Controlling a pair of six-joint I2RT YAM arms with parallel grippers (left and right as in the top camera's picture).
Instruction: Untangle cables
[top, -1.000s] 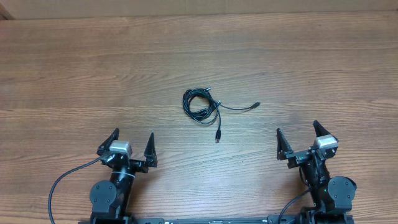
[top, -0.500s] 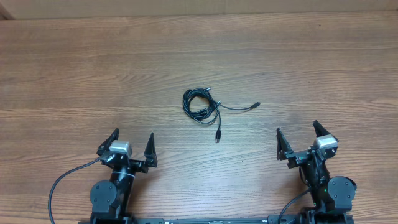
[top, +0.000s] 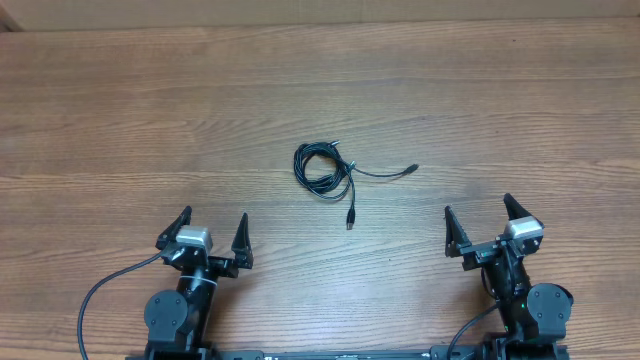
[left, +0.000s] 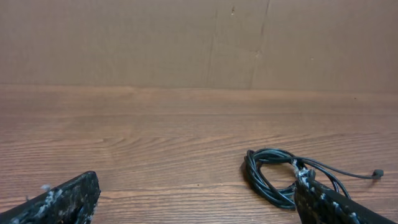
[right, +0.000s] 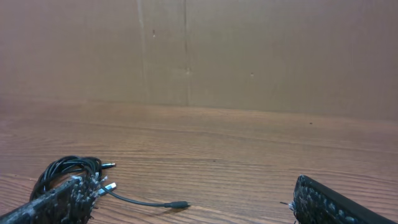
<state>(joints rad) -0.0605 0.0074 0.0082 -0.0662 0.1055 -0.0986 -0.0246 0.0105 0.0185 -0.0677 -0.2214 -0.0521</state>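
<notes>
A small tangle of thin black cables (top: 324, 168) lies coiled near the middle of the wooden table, with one plug end trailing right (top: 411, 170) and another toward the front (top: 350, 222). It shows in the left wrist view (left: 270, 175) and in the right wrist view (right: 65, 169). My left gripper (top: 210, 235) is open and empty at the front left, well short of the coil. My right gripper (top: 482, 222) is open and empty at the front right, also apart from the cables.
A brown cardboard wall (left: 199, 43) stands along the table's far edge. Thicker black arm cables (top: 100, 290) loop at the front by the arm bases. The wooden tabletop (top: 150, 120) surrounds the coil.
</notes>
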